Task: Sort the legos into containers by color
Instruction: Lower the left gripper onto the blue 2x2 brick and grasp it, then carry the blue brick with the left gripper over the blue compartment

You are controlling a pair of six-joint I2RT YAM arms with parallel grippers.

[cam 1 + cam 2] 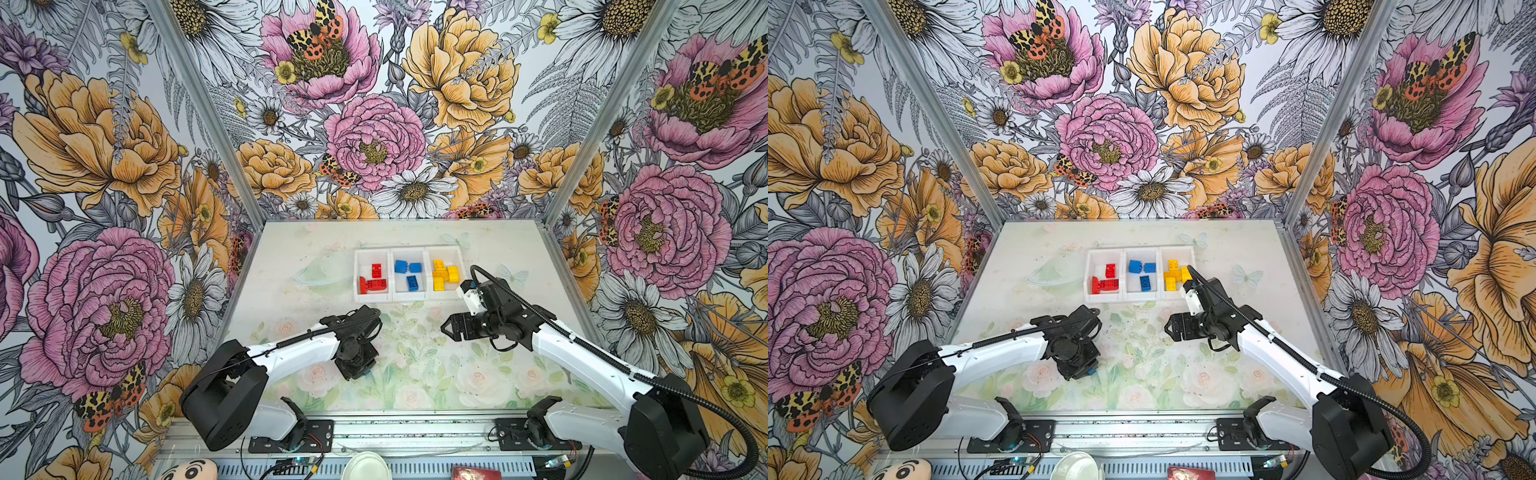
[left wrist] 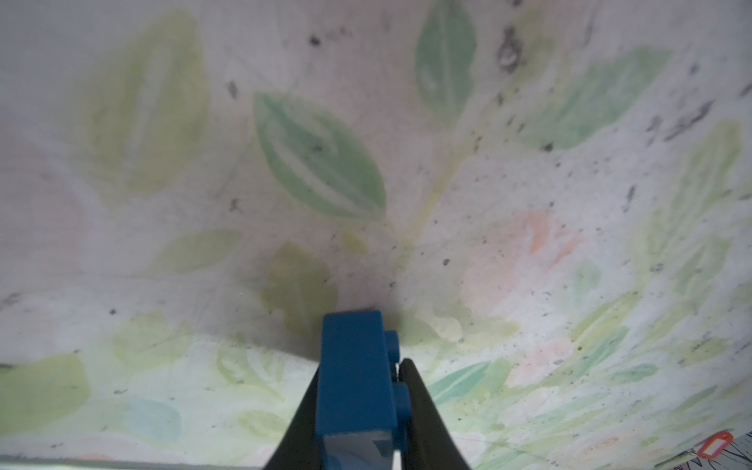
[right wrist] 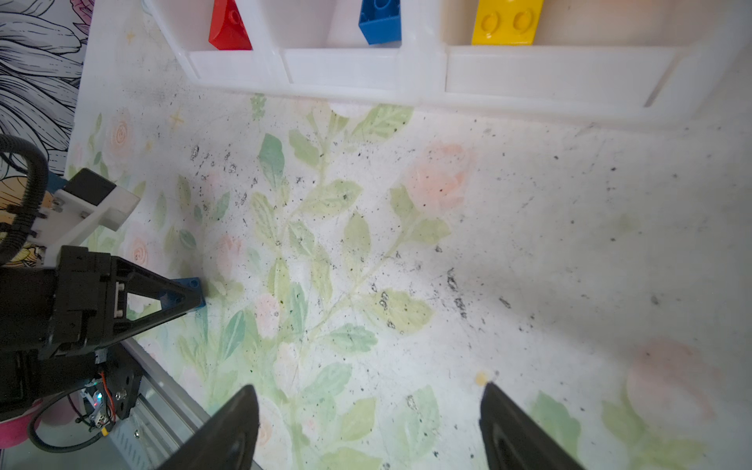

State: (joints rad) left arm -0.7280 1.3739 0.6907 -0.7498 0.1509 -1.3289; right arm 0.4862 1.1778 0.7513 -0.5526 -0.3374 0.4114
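**L hand** (image 2: 360, 368): closed on a blue lego (image 2: 352, 346). The grip is clear only in the L wrist view. The lego's long axis runs along the fingers (image 2: 417, 403), w/ its end sticking out past the tips toward the counter (image 2: 529, 203) and its studs sideways against one finger. The R wrist view gives a side look, w/ the blue corner between the tips, low over the counter. In both top views the wrist hides the grip.

**R hand** (image 3: 368, 388): jaws wide, empty.

**Containers** (image 1: 409, 298), beyond: legos (image 1: 401, 266) in red, blue and yellow, one colour per bin.
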